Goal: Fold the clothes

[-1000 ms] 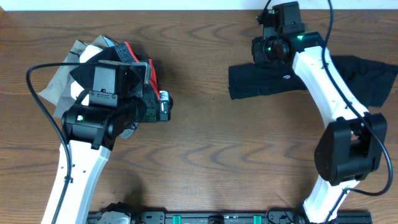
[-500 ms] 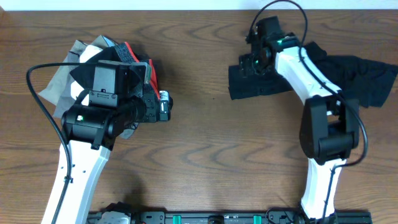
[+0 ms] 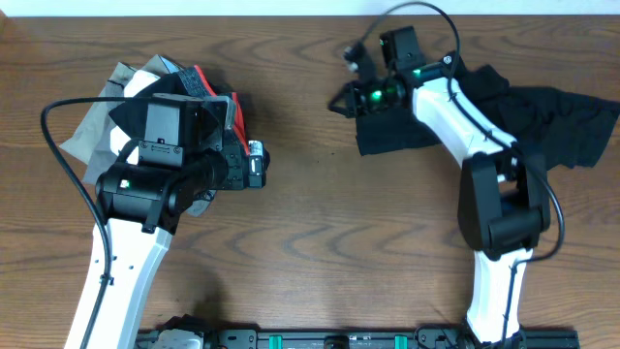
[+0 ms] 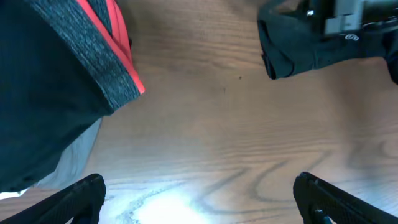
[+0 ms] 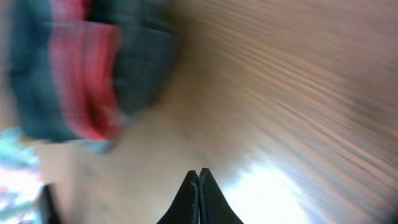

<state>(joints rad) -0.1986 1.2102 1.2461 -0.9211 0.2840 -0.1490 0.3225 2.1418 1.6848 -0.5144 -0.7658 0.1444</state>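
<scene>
Your right claw (image 5: 199,176) is pinched shut, and nothing shows between its tips. It hangs over one end of the black shirt (image 3: 572,121) and points away from it. So the shirt lies crumpled just under the claw and stretches out behind it. Ahead of the claw is bare tabletop (image 3: 320,242), then the black shorts (image 4: 37,81) with the grey and red band, well apart. Your left claw (image 4: 199,196) is spread wide, holding nothing, just beside those shorts. I think the step now is grabbing the shirt. Let the right claw's tips part first, turn it down to the cloth, and pinch one edge only, not a bunch. Lift slowly.
</scene>
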